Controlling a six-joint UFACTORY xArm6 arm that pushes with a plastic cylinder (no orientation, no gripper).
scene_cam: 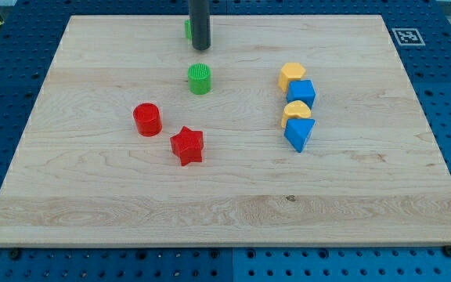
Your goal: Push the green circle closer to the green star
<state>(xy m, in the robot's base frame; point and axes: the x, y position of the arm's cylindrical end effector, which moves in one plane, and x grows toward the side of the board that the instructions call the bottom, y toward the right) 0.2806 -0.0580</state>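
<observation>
The green circle [199,79] is a short ridged cylinder standing on the wooden board, left of centre near the view's top. My tip [200,47] is at the end of the dark rod, just above the circle in the view with a small gap between them. The green star [187,29] is mostly hidden behind the rod; only a green sliver shows at the rod's left edge near the board's top edge.
A red cylinder [147,120] and a red star [186,146] lie left of centre. At the right stand a yellow block [291,75], a blue cube [301,93], a second yellow block [297,110] and a blue triangular block [298,133]. The board [225,219] rests on blue pegboard.
</observation>
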